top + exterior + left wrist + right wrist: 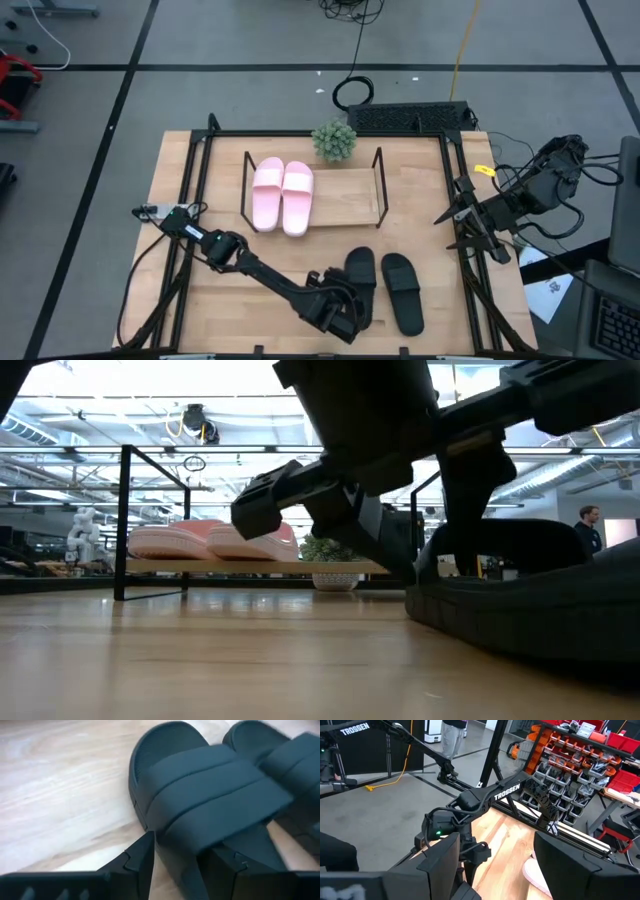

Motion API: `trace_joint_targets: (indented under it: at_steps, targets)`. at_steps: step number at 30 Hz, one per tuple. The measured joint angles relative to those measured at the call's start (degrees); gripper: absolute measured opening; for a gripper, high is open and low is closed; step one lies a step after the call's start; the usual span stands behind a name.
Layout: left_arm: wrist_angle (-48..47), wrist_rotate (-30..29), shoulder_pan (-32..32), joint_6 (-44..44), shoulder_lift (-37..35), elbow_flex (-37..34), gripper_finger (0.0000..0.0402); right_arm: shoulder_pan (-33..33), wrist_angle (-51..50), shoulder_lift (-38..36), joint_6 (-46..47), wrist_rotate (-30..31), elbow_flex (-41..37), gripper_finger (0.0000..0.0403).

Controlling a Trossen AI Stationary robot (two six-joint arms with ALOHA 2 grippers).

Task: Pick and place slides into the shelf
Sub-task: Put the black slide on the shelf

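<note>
Left pincer (175,865) on a black slide (200,805) at the counter's near edge – pink pair (283,195) sat on the shelf (350,195).

Left arm reached low across the counter (200,290); its fingers (142,860) straddled the side edge of the left black slide, one outside on the wood, one inside by the strap – not yet closed on the slide, which lay flat. Second black slide (402,290) lay just beside it. Pink pair sat side by side at the shelf's left end, the right half of the board bare. Small plant (334,140) stood behind the shelf. Right pincer (455,228) waited above the counter's right side, fingers (445,855) spread wide, holding nothing.
</note>
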Motion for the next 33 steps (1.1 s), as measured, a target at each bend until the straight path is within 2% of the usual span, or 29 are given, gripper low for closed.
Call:
trace_joint_targets:
  at_steps: [3,7,15,18,23,33]
  targets:
    - [-0.33,-0.74,0.29,0.00,-0.04,0.00,0.0140,0.00,-0.01,0.00,-0.01,0.00,0.00,0.0247]
    - [-0.59,-4.51,0.26,0.00,-0.04,0.00,0.0140,0.00,-0.02,0.00,-0.01,0.00,0.00,0.0247]
    - [0.63,-3.64,1.29,-0.18,-0.04,-2.03,0.0137,0.00,-0.02,0.00,-0.03,0.00,0.00,0.0247]
    - [4.16,-2.95,1.85,-0.10,-0.09,-4.20,0.0108,0.01,-0.18,0.00,-0.03,0.00,0.00,0.0247]
    - [7.78,-5.24,1.92,2.03,-0.24,-6.25,0.0016,0.00,-0.85,0.02,-0.03,0.00,0.00,0.0247]
    - [7.63,-7.73,1.76,2.73,-0.15,-5.32,0.0004,0.00,-2.56,0.02,-0.05,3.00,0.00,0.0247]
